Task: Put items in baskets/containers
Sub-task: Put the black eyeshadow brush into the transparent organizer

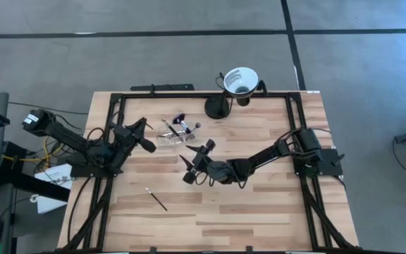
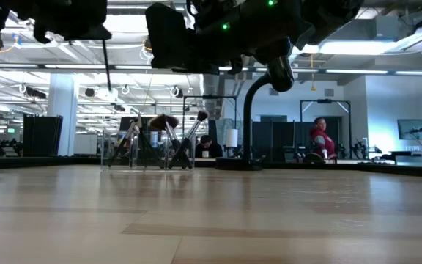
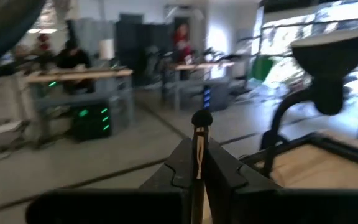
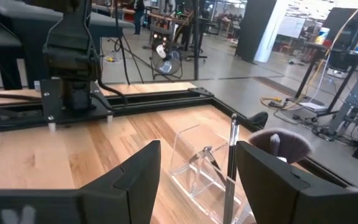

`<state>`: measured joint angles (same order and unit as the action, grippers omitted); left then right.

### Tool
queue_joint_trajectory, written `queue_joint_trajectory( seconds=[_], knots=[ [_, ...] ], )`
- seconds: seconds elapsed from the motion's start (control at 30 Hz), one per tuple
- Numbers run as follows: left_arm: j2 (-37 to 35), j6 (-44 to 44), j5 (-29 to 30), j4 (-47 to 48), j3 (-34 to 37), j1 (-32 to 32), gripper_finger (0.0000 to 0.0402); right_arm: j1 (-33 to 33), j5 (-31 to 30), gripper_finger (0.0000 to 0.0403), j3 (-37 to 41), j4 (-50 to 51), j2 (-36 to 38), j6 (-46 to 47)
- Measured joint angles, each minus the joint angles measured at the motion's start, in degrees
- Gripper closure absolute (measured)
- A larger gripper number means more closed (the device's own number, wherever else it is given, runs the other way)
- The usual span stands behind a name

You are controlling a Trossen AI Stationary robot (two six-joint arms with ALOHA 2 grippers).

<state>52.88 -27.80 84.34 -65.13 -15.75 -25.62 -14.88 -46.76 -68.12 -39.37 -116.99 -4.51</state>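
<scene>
A clear container [image 1: 178, 134] lies on the table at mid-far, with several thin brushes [image 4: 232, 149] in it and a fluffy black brush head [image 4: 284, 146] at its side. In the low view the brushes fan out of the container [image 2: 149, 150]. My right gripper [image 4: 197, 180] stands open just on the near side of it, holding nothing [image 1: 197, 161]. My left gripper [image 1: 145, 143] hovers left of the container, shut on a thin brush [image 3: 199, 146]. One more brush [image 1: 157, 200] lies flat on the table toward the near left. My left gripper pinches the thin brush's handle [image 3: 197, 168] in the seam between its two shut fingers, which point about level. The brush's dark tip [image 3: 202, 118] sticks out past the fingers. The brush is lifted clear of the table.
A black desk lamp with a white inner shade sits at the table's far edge, right of the container. A black frame [image 1: 118, 106] runs along the table's edges. The near half of the table holds only the loose brush.
</scene>
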Motion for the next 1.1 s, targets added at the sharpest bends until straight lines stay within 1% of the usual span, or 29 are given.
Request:
queue_joint_trajectory(
  seconds=[0.03,0.17,0.27,0.37,0.5,0.57,0.7,0.83,0.97,1.1],
  knots=[
    [0.0,0.0,1.3,0.0,0.0,-0.3,0.0383,0.1,0.0,0.0204,0.0,-0.1,0.0,0.0],
    [0.3,1.0,-0.3,0.0,0.0,0.0,0.0383,0.5,0.1,0.0211,0.0,-0.1,0.0,0.0],
    [1.1,1.3,-0.4,0.0,0.1,0.7,0.0383,0.5,0.1,0.0216,0.0,-0.1,0.0,0.0],
    [2.2,4.1,-0.6,0.2,1.0,1.9,0.0383,0.5,0.4,0.0220,0.0,-0.3,0.0,0.1],
    [4.0,9.6,-5.4,0.2,2.4,3.4,0.0383,0.5,0.7,0.0223,0.0,-0.6,0.0,2.8],
    [5.3,12.3,-6.5,0.1,2.8,4.1,0.0383,0.5,2.2,0.0223,0.0,-0.5,0.0,5.0],
    [9.0,16.2,-6.7,0.4,3.5,5.1,0.0383,0.5,9.0,0.0217,0.0,-0.1,0.0,7.8],
    [12.7,20.7,-7.6,0.4,4.1,6.1,0.0383,0.0,13.5,0.0206,0.0,0.6,0.0,10.2],
    [16.5,27.2,-11.6,1.0,4.9,7.8,0.0383,-1.2,15.4,0.0196,0.0,3.8,0.0,12.5],
    [21.5,31.8,-12.1,1.3,6.0,9.5,0.0382,-3.0,15.5,0.0191,0.0,8.4,0.0,15.2]
  ],
)
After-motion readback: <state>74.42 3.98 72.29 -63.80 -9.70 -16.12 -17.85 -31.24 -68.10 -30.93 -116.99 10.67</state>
